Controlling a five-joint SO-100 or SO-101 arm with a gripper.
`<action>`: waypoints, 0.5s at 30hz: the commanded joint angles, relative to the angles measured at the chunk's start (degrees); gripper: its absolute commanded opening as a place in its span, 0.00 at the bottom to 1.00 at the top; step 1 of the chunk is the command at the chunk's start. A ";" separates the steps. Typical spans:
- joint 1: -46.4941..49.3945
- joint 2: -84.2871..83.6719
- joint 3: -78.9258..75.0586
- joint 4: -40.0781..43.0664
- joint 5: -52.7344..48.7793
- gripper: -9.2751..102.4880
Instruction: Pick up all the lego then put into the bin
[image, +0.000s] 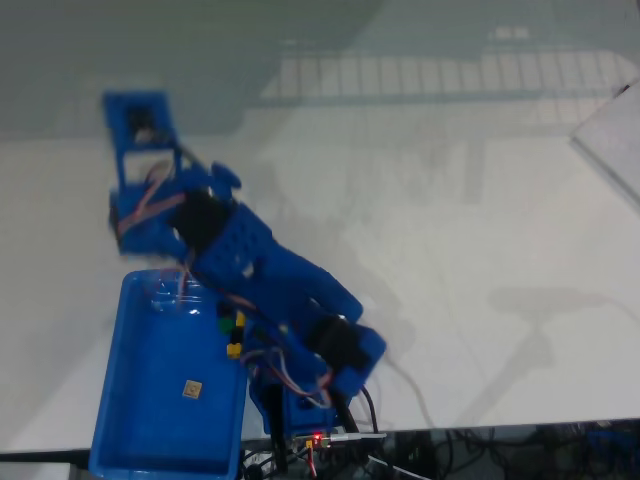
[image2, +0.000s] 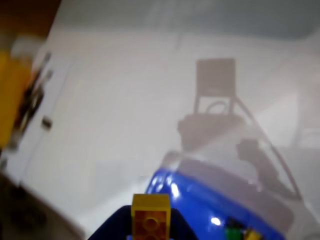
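likely lab or workshop bench; bare white table (image: 450, 250); loose cables (image: 470, 445), lit circuit board (image: 318, 438) at edge

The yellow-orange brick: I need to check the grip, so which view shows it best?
The wrist view: the yellow-orange brick sits large and close, studs visible, between the end effector fingers. The fixed view doesn't show it; the small yellow speck beside the arm is another brick.

A tan lego (image: 193, 389) lies inside the blue bin (image: 130, 440); the yellow lego (image2: 150, 214) is upright.

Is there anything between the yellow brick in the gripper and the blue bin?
Nothing visible. In the wrist view the yellow brick sits in the gripper, the bin's rim just beside it.
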 joint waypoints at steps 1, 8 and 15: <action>-11.95 3.78 -0.35 5.45 -2.64 0.08; -23.38 11.34 10.28 8.09 -7.65 0.08; -26.19 12.83 16.35 8.00 -8.79 0.08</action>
